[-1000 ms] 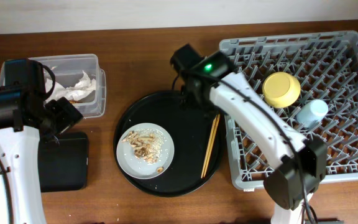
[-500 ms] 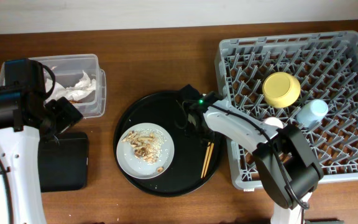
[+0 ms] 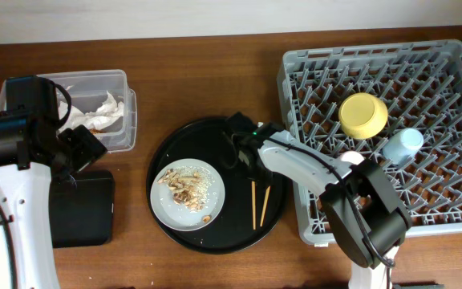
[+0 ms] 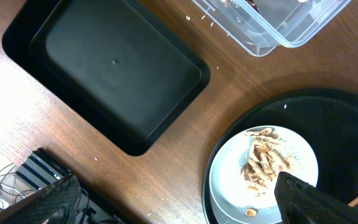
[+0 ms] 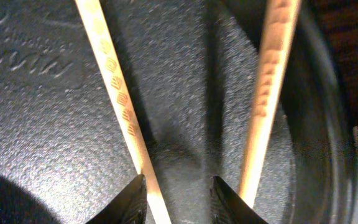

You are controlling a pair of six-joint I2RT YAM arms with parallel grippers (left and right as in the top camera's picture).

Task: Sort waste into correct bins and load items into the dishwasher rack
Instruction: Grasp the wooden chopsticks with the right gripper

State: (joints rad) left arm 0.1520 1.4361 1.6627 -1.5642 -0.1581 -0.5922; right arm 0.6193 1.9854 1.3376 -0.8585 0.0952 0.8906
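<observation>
Two wooden chopsticks (image 3: 260, 202) lie apart on the round black tray (image 3: 207, 140). My right gripper (image 3: 245, 157) is down at their far ends, jaws partly apart. In the right wrist view one chopstick (image 5: 120, 106) runs between the fingers of the right gripper (image 5: 180, 199), against the left finger. The other chopstick (image 5: 269, 93) lies outside the right finger. The grey-white plate (image 3: 207, 201) carries food scraps (image 3: 181, 183). My left gripper (image 3: 79, 148) hangs wide open and holds nothing. In the left wrist view this left gripper (image 4: 176, 205) is over bare wood.
The clear tub (image 3: 128, 120) holds white tissue (image 3: 103, 112). The shallow black tray (image 3: 83, 209) sits below it, seen too as the black tray (image 4: 110, 74). The grey rack (image 3: 375, 50) at the right holds a yellow bowl (image 3: 363, 115) and a light-blue cup (image 3: 402, 145).
The right arm has come down onto the round tray and its jaws have narrowed. The chopsticks, together before, have spread apart, one shifting left. The left arm has not moved.
</observation>
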